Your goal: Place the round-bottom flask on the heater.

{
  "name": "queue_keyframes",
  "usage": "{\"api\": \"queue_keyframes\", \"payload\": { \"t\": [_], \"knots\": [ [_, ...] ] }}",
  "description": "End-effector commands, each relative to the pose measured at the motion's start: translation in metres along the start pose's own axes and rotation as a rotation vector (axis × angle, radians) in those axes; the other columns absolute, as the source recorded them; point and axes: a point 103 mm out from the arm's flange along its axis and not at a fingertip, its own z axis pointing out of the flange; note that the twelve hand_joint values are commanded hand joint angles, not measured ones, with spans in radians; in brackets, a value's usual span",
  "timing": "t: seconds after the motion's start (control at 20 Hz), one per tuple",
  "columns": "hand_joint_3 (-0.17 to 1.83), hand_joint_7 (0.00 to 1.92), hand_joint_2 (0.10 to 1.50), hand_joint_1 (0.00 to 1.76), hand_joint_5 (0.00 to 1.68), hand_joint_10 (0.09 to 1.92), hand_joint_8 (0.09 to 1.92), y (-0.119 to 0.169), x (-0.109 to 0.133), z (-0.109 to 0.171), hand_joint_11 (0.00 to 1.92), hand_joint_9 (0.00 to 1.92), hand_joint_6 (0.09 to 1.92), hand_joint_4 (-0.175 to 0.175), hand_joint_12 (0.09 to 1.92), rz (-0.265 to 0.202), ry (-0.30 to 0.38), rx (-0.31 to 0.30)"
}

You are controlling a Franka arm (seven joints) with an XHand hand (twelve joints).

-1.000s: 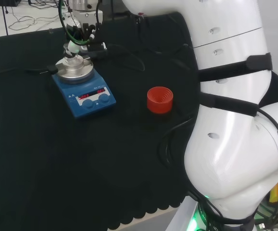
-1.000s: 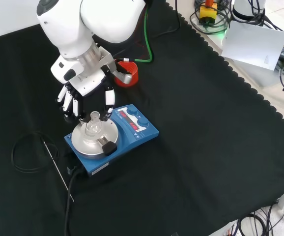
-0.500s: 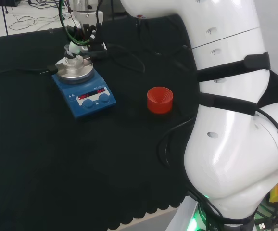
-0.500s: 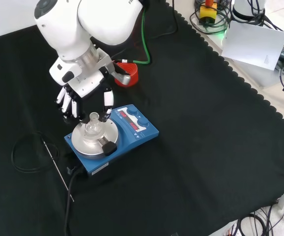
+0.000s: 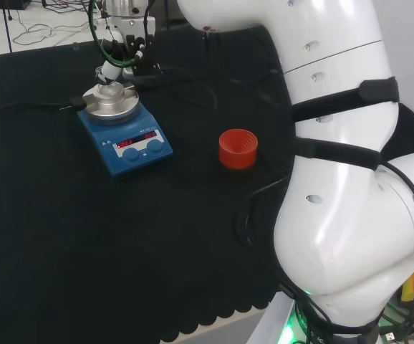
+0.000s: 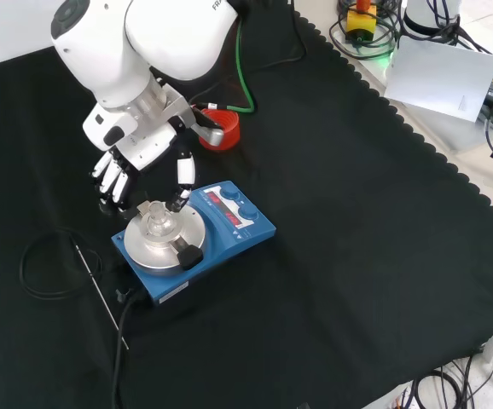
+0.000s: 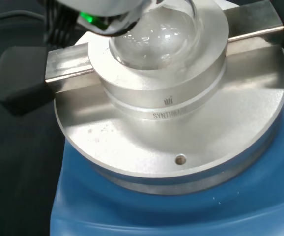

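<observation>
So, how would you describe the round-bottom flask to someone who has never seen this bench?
Find the blue heater on the black cloth. On its round metal block sits the round-bottom flask, a clear glass bulb with a short neck, just below the hand; the red ribbed stand nearby holds nothing.

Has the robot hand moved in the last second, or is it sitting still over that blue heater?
Yes. In the front view the robot hand has moved down a little, toward the blue heater, leaving the flask sitting there.
</observation>
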Motion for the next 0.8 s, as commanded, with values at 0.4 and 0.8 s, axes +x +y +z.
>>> {"api": "queue_keyframes", "payload": {
  "t": [0.4, 0.8],
  "knots": [
    [0.62, 0.24, 0.63, 0.88, 0.45, 0.72, 0.76, -0.055, -0.019, -0.029, 0.16, 0.45, 0.77, -0.055, 1.4, 0.026, -0.01, -0.075],
    [0.61, 0.24, 0.63, 0.87, 0.45, 0.72, 0.76, -0.119, -0.023, -0.041, 0.15, 0.45, 0.73, -0.055, 1.4, 0.048, -0.04, -0.111]
  ]
}}
